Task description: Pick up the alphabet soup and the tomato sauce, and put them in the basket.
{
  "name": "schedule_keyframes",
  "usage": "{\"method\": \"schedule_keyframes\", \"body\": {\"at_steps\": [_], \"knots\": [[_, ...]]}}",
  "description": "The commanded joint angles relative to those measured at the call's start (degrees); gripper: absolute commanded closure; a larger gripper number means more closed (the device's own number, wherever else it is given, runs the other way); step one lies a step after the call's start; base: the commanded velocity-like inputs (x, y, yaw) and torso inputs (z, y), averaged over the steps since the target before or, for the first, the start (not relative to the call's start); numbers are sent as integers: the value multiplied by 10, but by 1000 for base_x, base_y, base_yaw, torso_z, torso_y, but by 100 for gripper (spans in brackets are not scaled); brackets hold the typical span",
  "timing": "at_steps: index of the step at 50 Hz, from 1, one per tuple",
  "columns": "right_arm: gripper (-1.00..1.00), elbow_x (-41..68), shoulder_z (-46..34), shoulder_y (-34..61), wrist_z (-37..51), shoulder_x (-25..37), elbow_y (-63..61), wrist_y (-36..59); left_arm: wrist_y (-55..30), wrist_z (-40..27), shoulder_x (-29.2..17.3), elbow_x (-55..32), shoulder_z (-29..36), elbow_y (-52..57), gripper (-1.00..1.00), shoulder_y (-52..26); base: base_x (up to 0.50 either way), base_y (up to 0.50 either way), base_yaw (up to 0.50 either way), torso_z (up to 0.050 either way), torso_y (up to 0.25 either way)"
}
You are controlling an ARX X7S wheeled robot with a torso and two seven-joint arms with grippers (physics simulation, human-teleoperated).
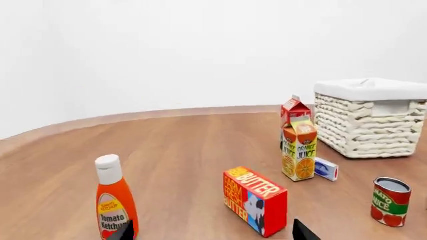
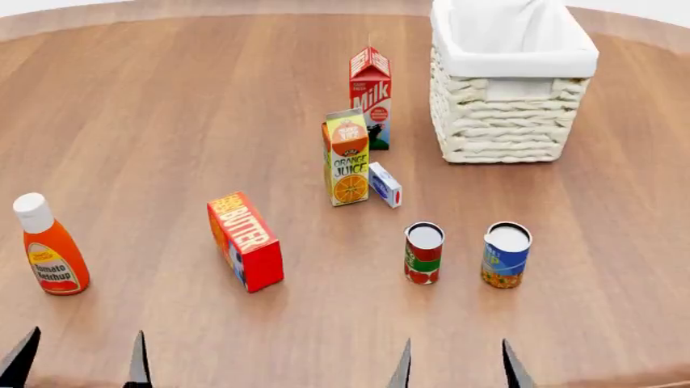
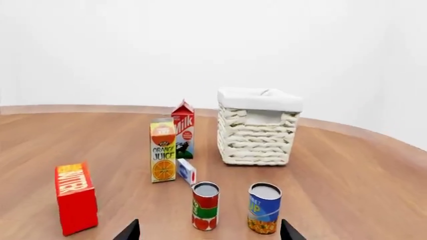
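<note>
Alphabet soup and tomato sauce stand upright – tops skyward – both tools spread, empty.

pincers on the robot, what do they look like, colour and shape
Little shows. In the head view each pincer appears only as two dark, nearly black fingers tapering to points: the left pincer at the bottom left edge, the right pincer at bottom centre. The wrist views show the same dark tips. No cables, markings or arm links are visible.
</note>
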Motion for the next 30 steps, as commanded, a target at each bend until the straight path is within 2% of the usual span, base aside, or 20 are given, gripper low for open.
{"method": "schedule_keyframes", "body": {"at_steps": [1,7,11,19,21,30], "knots": [[-100,8,1,40,20,14,-155,81,-112,-22,-43,15,-14,198,-100,-24,0,0,0,0,0],[-100,58,23,46,23,18,-301,172,-161,-21,-56,37,5,338,-100,-14,0,0,0,0,0],[-100,83,35,39,27,22,-364,200,-188,-22,-55,39,12,393,-100,-14,0,0,0,47,0],[-100,126,55,52,37,18,-390,244,-168,-26,-54,21,0,397,-100,-5,0,0,0,50,0],[-100,119,50,44,38,18,-380,222,-170,-27,-56,21,-2,400,-100,-5,0,0,0,50,0],[-100,139,58,58,57,27,-412,257,-186,-32,-57,18,6,429,-100,-12,0,0,0,50,0]]}}
